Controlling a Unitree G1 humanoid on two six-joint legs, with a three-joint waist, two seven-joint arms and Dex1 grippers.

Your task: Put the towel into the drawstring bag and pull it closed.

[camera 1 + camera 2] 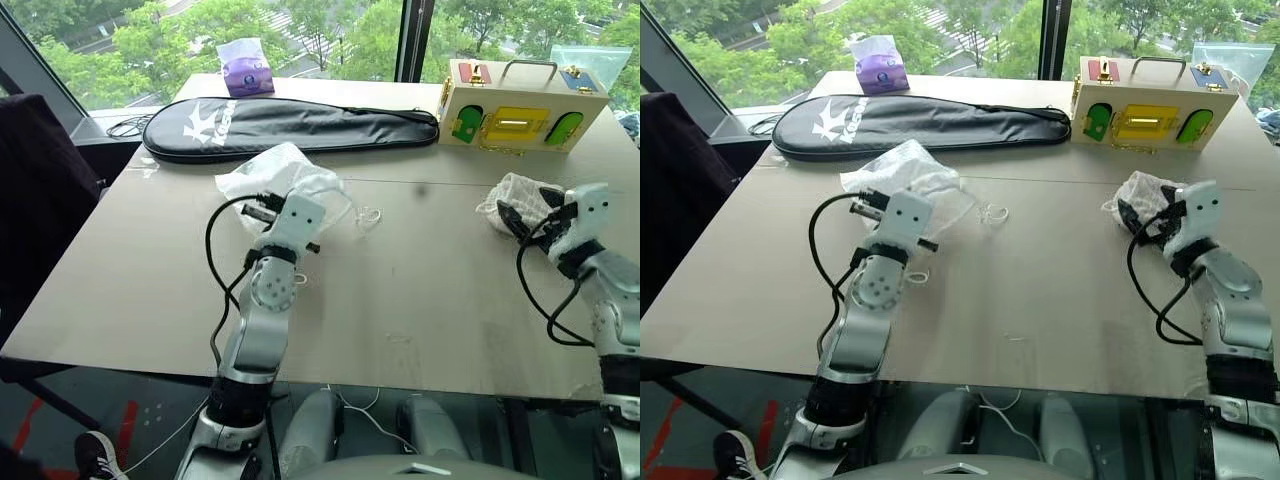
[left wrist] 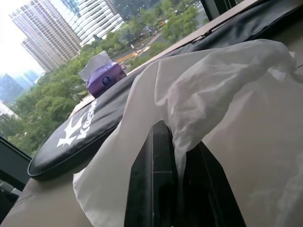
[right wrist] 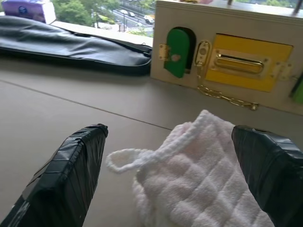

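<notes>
Right wrist view: towel [image 3: 203, 175] between open jaws (untouched) | left jaws clamp drawstring bag [image 2: 227, 94]

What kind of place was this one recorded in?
Probably an upper-floor office or lab: a plain grey table stands against floor-to-ceiling windows, with high-rise towers and treetops outside.

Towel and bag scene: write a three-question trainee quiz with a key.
1. True or false: the left gripper is shut on the drawstring bag.
2. What lies between the right gripper's open fingers: A the towel, B the racket case, C the tissue pack?
3. Name the latched thing behind the towel.

Key: 1 true; 2 A; 3 the wooden latch box.
</notes>
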